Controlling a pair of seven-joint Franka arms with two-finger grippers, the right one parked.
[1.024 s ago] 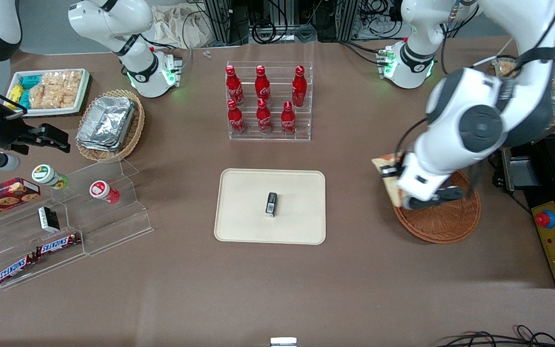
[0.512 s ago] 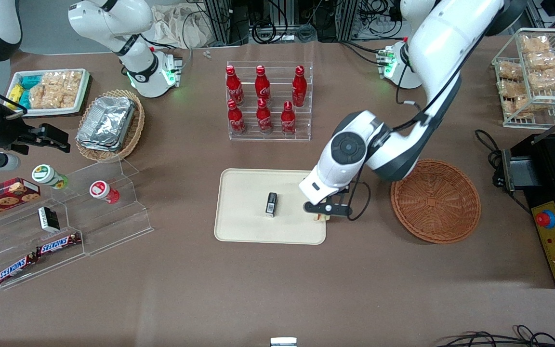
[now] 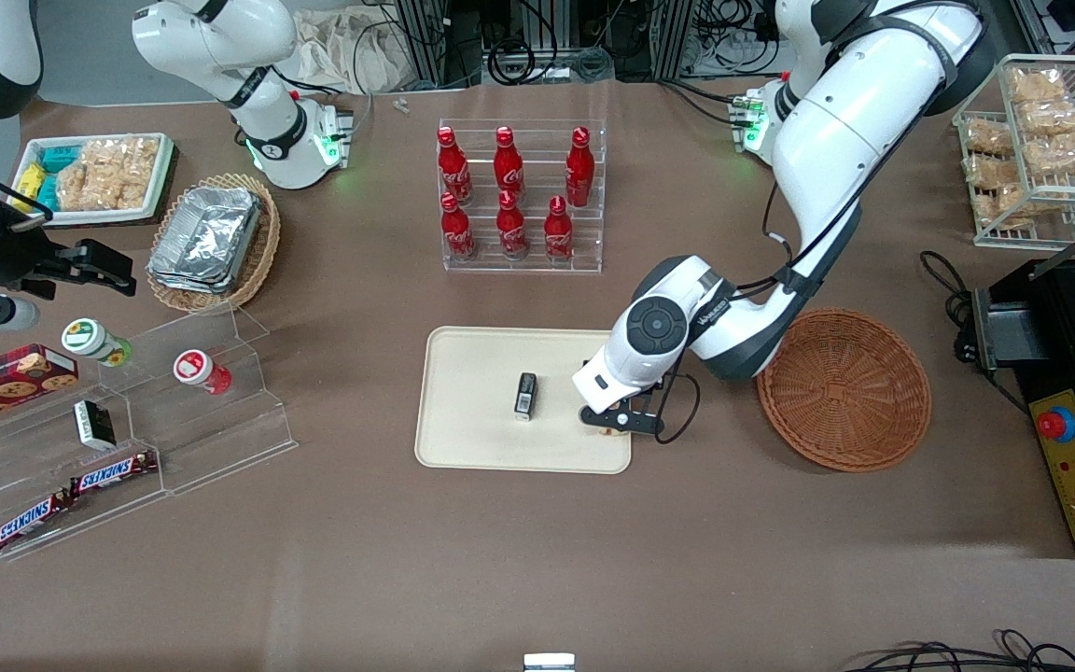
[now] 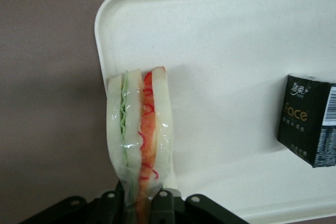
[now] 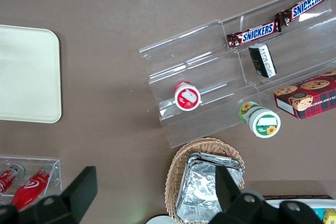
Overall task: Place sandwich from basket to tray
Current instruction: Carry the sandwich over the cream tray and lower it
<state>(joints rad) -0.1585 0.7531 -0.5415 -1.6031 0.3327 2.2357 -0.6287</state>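
Note:
My left gripper (image 3: 614,425) is shut on the sandwich (image 4: 139,135), a wrapped wedge of white bread with green, pink and red filling, and holds it low over the cream-beige tray (image 3: 472,373) at the tray's edge nearest the round reddish-brown basket (image 3: 844,388). In the left wrist view the fingers (image 4: 163,205) pinch the sandwich's narrow end above the tray (image 4: 236,51). In the front view the sandwich is almost hidden under the wrist. The basket holds nothing.
A small black box (image 3: 525,394) lies on the tray's middle, also in the left wrist view (image 4: 310,119). A clear rack of red bottles (image 3: 519,196) stands farther from the camera. A stepped clear display with snacks (image 3: 118,420) lies toward the parked arm's end.
My left gripper carried the sandwich out of the basket to the tray's edge, then moved slightly lower and nearer the tray's middle. The basket now shows empty.

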